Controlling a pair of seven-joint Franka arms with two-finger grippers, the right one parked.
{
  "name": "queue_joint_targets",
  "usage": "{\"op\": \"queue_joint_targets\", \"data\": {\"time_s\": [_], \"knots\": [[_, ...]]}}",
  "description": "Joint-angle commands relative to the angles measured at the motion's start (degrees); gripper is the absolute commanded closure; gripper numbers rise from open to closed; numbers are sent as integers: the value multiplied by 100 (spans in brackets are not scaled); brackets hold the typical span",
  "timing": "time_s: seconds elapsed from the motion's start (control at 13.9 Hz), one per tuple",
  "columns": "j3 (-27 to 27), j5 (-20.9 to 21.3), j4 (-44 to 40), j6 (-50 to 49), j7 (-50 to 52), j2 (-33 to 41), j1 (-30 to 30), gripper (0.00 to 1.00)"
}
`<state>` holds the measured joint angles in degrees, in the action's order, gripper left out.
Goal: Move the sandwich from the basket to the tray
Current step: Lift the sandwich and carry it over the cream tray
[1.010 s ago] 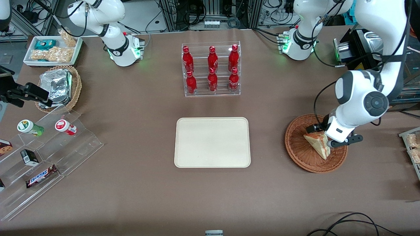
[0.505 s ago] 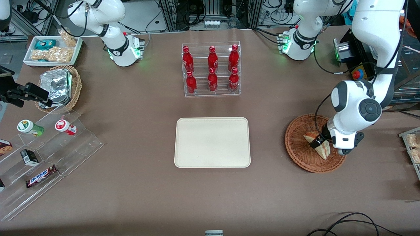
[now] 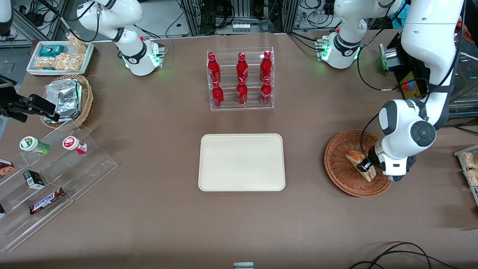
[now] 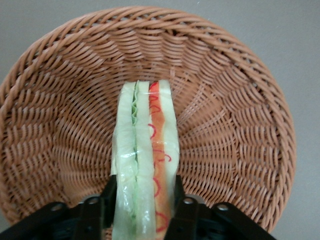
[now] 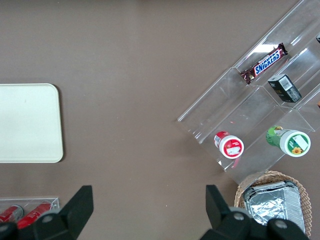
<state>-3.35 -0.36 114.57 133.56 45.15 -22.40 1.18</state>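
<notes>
The sandwich (image 3: 353,156) lies in the reddish-brown wicker basket (image 3: 336,168) toward the working arm's end of the table. My left gripper (image 3: 364,166) is down in the basket, with its jaws against both flat sides of the sandwich. In the left wrist view the sandwich (image 4: 147,150) stands on edge between the black fingers (image 4: 108,192), green and red-orange filling showing, with the basket (image 4: 225,100) under it. The gripper (image 4: 145,200) is shut on it. The cream tray (image 3: 241,162) lies flat at mid table and also shows in the right wrist view (image 5: 27,122).
A clear rack of red bottles (image 3: 241,78) stands farther from the front camera than the tray. Toward the parked arm's end are a tan basket of foil packs (image 3: 69,99), a white snack tray (image 3: 59,56) and a clear stepped stand (image 3: 48,168).
The wrist has turned and come down into the basket; the fingers now sit on either side of the sandwich. The sandwich has shifted slightly in the basket.
</notes>
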Motion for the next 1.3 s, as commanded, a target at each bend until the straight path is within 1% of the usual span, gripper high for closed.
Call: {"op": "queue_joint_targets", "data": {"time_s": [0.0, 0.14, 0.22, 0.29, 0.43, 0.51, 0.58, 0.65, 0.79, 0.87, 0.94, 1.01, 1.23], "knots": [[-25, 36, -101, -767, 108, 454, -12, 95], [-69, 36, -433, -1522, 99, 666, -47, 95], [-130, 36, -714, -1952, 73, 649, -117, 95], [-157, 27, -1004, -2392, 29, 588, -283, 94], [-157, -25, -1269, -2572, -50, 473, -766, 94], [-174, -69, -1279, -2537, -373, 438, -881, 94], [-383, -95, -1383, -2450, -941, 299, -1056, 94], [-577, -113, -1715, -2327, -1304, 71, -1171, 93], [-780, -43, -2357, -2308, -1579, -465, -1539, 90], [-816, -156, -2534, -2273, -1571, -755, -1655, 91], [-973, -305, -2788, -2099, -1554, -1045, -1804, 91], [-1035, -368, -2956, -1793, -1501, -1274, -2005, 91], [-1054, -377, -3106, -616, -1062, -1775, -2507, 91]]}}
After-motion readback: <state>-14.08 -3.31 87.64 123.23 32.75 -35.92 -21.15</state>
